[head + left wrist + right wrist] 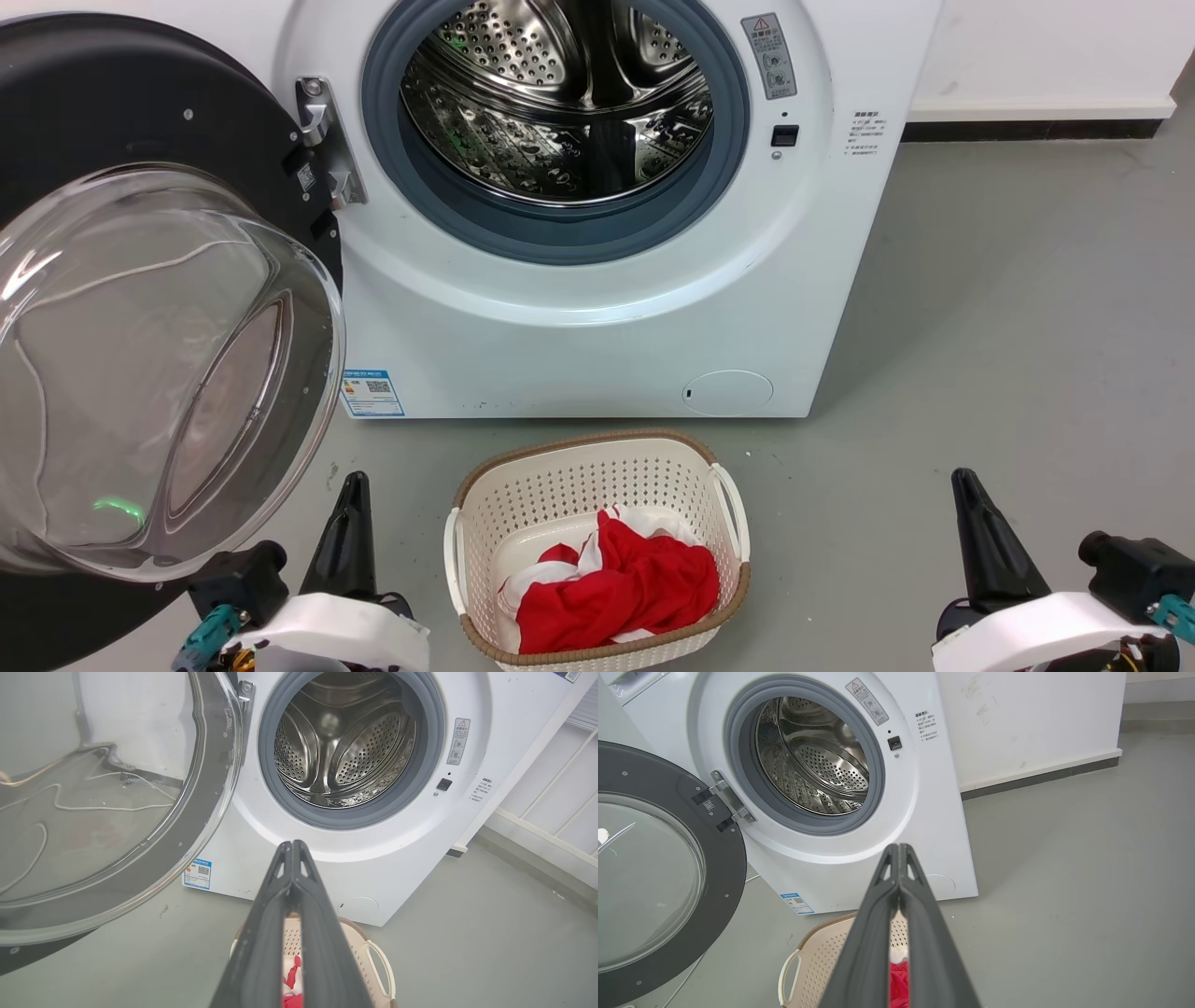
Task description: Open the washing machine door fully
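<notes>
Washing machine door [140, 103] stands wide open, left of washing machine [597, 345]. Left fingers [350, 532] closed, empty, near door's lower rim. Right fingers [980, 541] closed, empty. Risk: rising left arm clips glass bowl, door swings shut. Laundry basket [597, 443] on floor is clear of door.

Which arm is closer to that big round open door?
Left. The left arm sits right beside the washing machine door; the right arm is far across, beyond the laundry basket.
</notes>
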`<state>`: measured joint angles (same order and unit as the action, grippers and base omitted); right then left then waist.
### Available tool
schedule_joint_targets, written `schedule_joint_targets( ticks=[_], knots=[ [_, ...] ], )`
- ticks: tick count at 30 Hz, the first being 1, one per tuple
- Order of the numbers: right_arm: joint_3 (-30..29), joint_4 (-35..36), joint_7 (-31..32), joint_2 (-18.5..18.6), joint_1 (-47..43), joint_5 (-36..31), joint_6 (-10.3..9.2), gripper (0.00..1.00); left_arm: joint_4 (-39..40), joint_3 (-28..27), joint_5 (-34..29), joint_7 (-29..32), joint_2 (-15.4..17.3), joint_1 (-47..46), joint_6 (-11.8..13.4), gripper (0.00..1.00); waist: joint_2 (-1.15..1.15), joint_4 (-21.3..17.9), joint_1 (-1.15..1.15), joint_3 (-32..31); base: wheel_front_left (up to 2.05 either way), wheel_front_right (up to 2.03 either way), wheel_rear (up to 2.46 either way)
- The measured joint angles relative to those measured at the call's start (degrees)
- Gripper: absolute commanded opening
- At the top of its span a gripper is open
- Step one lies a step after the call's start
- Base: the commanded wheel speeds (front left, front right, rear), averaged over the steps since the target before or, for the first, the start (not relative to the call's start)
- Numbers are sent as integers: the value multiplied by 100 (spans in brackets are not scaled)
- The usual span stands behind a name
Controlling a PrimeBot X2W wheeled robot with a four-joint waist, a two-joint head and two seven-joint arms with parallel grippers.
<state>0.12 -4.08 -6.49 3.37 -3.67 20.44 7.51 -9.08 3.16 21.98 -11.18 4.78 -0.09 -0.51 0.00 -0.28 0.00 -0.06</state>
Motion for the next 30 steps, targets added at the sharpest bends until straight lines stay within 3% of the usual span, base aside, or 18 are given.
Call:
schedule_joint_targets(
  ticks=[30],
  knots=[
    [-81, -363, 355, 89, 357, 2836, -1, 0, -181, -357, 2647, 654, -70, -181, -259, 0, 0, 7, 0, 6, 0, 0, 0]
  ],
)
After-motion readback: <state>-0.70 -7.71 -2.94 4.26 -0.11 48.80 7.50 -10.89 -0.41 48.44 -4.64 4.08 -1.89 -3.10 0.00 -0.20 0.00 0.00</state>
